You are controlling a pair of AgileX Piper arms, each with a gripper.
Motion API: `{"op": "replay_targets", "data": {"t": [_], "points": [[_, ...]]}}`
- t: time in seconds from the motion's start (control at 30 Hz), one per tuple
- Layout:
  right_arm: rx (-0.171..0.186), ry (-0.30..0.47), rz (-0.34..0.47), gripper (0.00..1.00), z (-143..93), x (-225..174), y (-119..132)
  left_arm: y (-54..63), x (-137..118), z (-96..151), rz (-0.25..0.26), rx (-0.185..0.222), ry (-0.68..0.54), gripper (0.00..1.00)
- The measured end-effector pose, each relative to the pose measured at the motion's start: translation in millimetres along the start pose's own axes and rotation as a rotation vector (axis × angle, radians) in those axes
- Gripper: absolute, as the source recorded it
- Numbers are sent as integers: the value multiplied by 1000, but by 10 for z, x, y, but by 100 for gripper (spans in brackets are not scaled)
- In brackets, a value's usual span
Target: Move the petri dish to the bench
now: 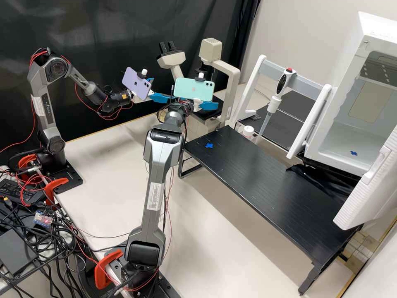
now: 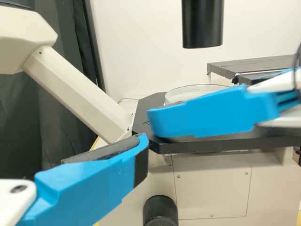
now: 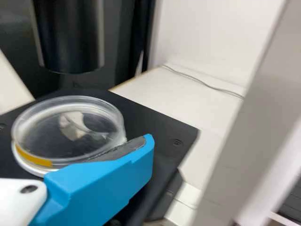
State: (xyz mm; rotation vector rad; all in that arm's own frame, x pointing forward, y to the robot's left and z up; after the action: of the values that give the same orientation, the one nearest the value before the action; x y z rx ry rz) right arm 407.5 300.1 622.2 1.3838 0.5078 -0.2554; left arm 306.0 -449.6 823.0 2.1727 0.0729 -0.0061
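Note:
In the high view my left gripper (image 1: 158, 88) is open beside the microscope, and my right gripper (image 1: 206, 105) is at its stage, partly behind a phone. The right wrist view shows the clear round petri dish (image 3: 70, 132) lying flat on the black stage, with a yellow mark on its side. One finger of my open right gripper (image 3: 136, 155) overlaps the dish's near edge. In the left wrist view, one finger of my open left gripper (image 2: 127, 165) points at the stage; another blue finger, apparently the right arm's, partly covers the petri dish (image 2: 202, 89).
A microscope (image 1: 231, 78) with a dark objective (image 2: 202, 23) over its stage (image 2: 150, 106) stands at the back. Right of the arms is the black bench (image 1: 264, 186) with a blue cross; behind it are a pipette stand (image 1: 258, 70) and an open white chamber (image 1: 347, 140).

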Motion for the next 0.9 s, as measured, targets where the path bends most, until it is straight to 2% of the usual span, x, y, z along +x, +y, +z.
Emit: {"op": "replay_targets", "data": {"t": [0.2, 0.23, 0.47, 0.9], "points": [[24, -9, -19, 100, -38, 13, 7, 0, 0, 0, 0, 0, 0, 100], [25, -9, -19, 0, -44, 13, 13, 0, 0, 0, 0, 0, 0, 100], [54, -7, -38, 0, -101, -8, -46, 0, 0, 0, 0, 0, 0, 100], [36, 3, -34, 0, -197, -39, -90, 0, 0, -1, 0, -1, 1, 100]]}}
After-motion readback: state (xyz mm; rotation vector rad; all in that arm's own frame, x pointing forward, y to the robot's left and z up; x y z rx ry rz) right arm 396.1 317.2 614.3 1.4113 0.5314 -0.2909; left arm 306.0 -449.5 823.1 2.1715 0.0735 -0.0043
